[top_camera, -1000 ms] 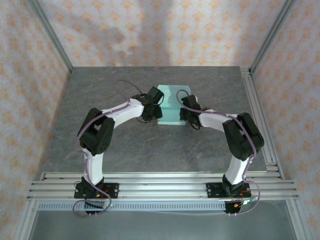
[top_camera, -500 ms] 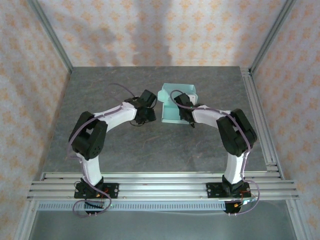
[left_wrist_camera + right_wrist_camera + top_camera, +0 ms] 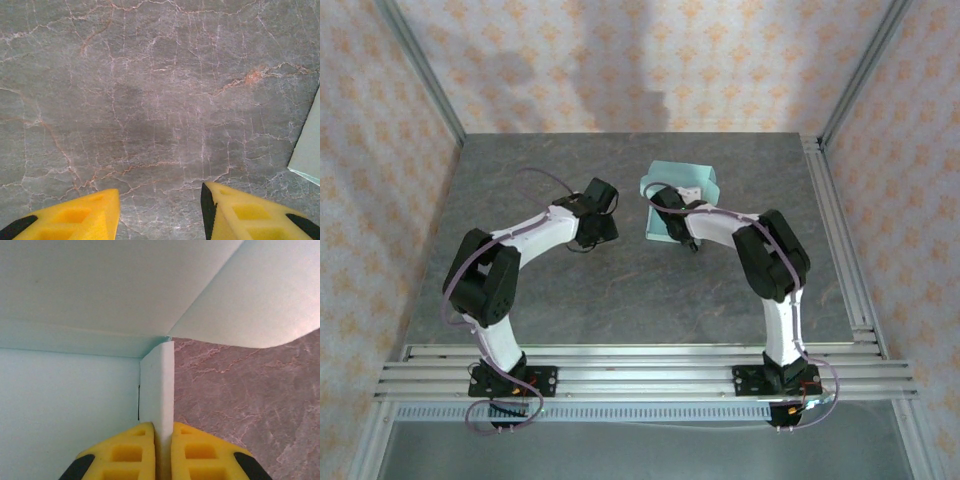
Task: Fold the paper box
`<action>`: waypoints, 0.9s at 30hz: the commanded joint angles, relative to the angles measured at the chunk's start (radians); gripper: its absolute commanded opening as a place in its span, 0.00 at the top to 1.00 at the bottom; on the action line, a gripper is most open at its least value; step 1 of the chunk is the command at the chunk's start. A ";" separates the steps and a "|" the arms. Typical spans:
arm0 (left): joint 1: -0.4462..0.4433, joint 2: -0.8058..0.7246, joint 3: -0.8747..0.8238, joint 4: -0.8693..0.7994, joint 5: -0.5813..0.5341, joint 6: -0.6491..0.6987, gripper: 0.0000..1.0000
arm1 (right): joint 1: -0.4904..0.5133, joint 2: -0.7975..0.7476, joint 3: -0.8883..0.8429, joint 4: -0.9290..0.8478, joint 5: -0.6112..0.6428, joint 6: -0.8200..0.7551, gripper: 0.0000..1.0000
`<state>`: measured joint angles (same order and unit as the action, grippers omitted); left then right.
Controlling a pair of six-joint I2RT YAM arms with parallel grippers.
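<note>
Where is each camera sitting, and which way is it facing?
Top external: above and behind the arms' bases, looking down on the table, both arms and the paper box.
Left wrist: on the left arm, facing down at the table; open left gripper at bottom.
Right wrist: on the right arm, facing the box's corner; right gripper pinches its wall.
Shared: all three catch the box.

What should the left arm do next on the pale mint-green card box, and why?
Probably ease the open left gripper toward the pale mint-green paper box to brace its edge. The right gripper is shut on an upright side flap, while the left hangs over bare grey table, apart from the card.
</note>
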<state>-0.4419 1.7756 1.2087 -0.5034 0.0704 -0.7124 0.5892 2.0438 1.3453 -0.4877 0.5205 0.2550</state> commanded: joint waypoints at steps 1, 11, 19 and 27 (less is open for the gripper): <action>0.012 -0.028 -0.010 0.000 -0.024 0.008 0.52 | -0.002 0.101 -0.006 -0.196 0.044 0.008 0.90; 0.018 -0.031 -0.019 0.008 -0.020 0.008 0.52 | 0.014 0.135 0.034 -0.198 0.009 -0.026 0.87; 0.028 -0.049 -0.030 0.004 -0.021 0.018 0.52 | 0.015 -0.046 -0.096 0.000 -0.148 -0.059 0.78; 0.032 -0.050 -0.025 0.002 -0.018 0.025 0.52 | 0.015 -0.151 -0.130 0.065 -0.196 -0.111 0.60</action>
<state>-0.4179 1.7603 1.1873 -0.4999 0.0708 -0.7052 0.6014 1.9385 1.2308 -0.4438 0.3714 0.1696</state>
